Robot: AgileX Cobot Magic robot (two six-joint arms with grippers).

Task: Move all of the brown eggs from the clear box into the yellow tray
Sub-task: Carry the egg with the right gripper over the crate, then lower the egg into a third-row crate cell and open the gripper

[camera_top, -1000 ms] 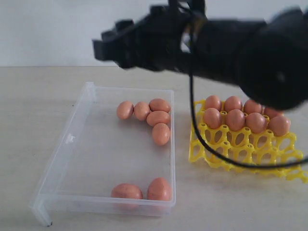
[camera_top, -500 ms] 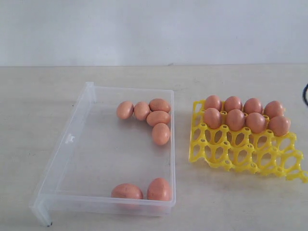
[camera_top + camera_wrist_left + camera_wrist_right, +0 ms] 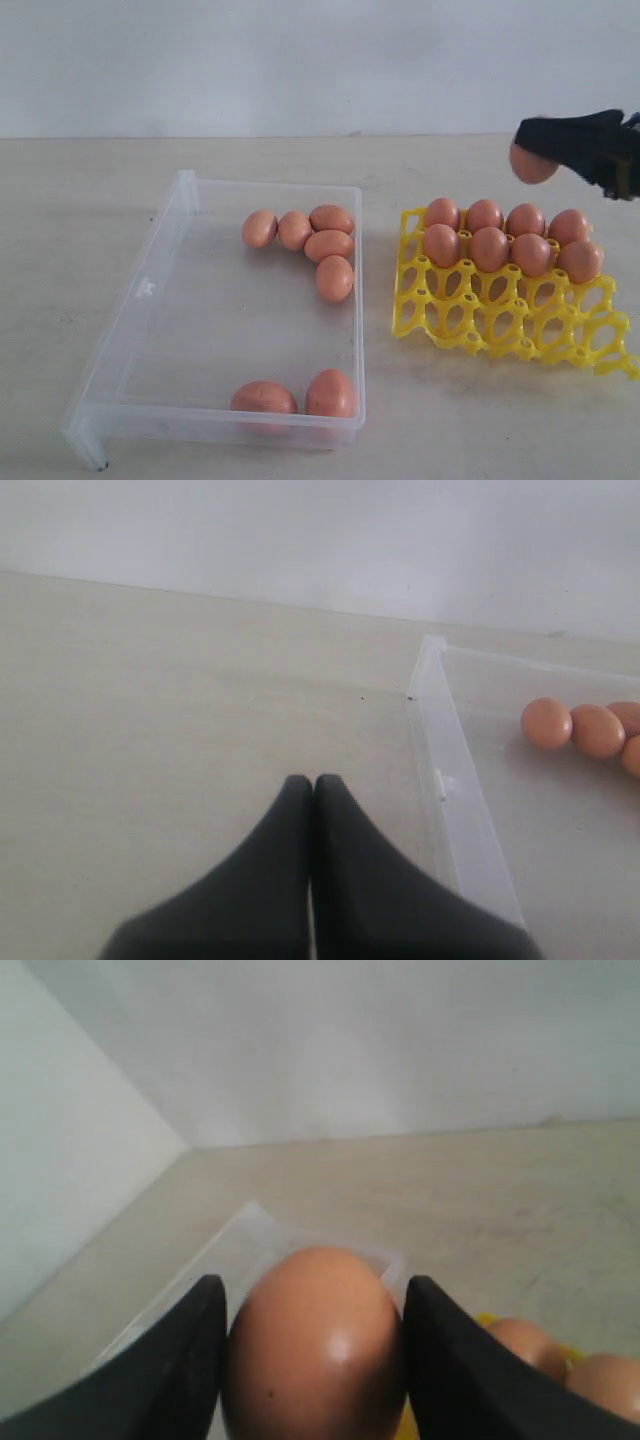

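Right hand (image 3: 538,150) is up in the air at the far right of the ext. view, above & behind the yellow tray (image 3: 500,322), clamped on one brown egg (image 3: 530,168). The wrist view shows that egg filling the gap btwn both fingers (image 3: 180,1360), shell touching each. Tray sits on the bench (image 3: 80,200) just beside the clear box (image 3: 148,292), a narrow strip of bench btwn them. Its 2 far rows carry 8 brown eggs (image 3: 489,248), 4 per row; the 2 near rows are bare cups. Box holds 7 more: 5 bunched (image 3: 328,245) at the far corner nearest the tray, touching or nearly so, & 2 (image 3: 331,392) side by side against the near wall. Left hand (image 3: 311,792) has its fingers pressed together, tips meeting, over bare bench just outside the box's long wall on the side away from the tray.
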